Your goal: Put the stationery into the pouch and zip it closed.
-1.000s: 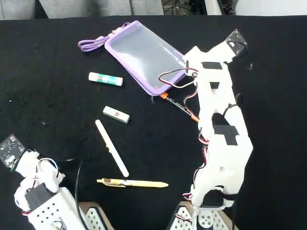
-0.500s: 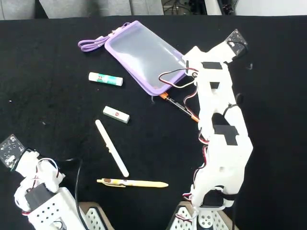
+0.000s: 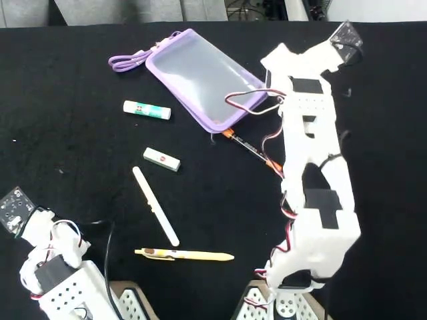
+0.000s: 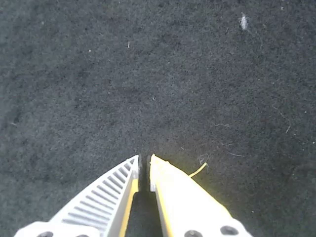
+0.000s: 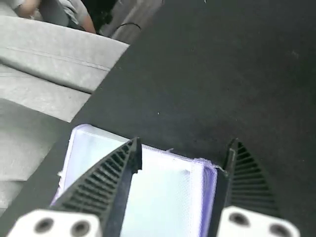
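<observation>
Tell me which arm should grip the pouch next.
Right, probably. The right pincer hangs open over a corner of the purple pouch. The left pincer sits shut over bare black table, far from it.

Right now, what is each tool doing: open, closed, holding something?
Left tool: closed, holding nothing.
Right tool: open, empty, over one end of the pouch.

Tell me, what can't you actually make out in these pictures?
- High view: the orange pen reaches the right arm, and its far tip may be hidden.
- High view: the pouch corner lies beneath the arm's wires, so its zip state is unclear.
- Right wrist view: the pouch is cut off by the edge and the fingers.
</observation>
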{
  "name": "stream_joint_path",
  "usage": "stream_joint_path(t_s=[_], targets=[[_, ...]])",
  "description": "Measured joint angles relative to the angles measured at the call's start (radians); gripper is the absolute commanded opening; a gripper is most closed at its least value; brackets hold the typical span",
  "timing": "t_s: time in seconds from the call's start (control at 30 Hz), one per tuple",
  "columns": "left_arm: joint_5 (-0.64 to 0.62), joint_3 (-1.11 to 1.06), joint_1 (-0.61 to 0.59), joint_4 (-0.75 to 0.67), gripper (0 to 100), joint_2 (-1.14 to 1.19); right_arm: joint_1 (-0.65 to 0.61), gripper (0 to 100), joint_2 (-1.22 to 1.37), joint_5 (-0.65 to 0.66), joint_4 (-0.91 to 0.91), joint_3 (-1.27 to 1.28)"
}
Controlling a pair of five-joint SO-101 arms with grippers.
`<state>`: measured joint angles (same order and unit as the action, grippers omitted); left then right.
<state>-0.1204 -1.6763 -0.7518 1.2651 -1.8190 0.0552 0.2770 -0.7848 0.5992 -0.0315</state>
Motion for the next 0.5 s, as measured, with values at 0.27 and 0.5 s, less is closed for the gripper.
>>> stream_joint_path(t_s=[0.27,0.5], targets=[[0.000,0.000,0.000,0.000,5,0.000,-0.075,27.5,-0.068,0.106,0.150,0.043],[0.000,0.000,0.000,0.000,5,0.000,-0.153,27.5,-0.060,-0.051,0.133,0.135]])
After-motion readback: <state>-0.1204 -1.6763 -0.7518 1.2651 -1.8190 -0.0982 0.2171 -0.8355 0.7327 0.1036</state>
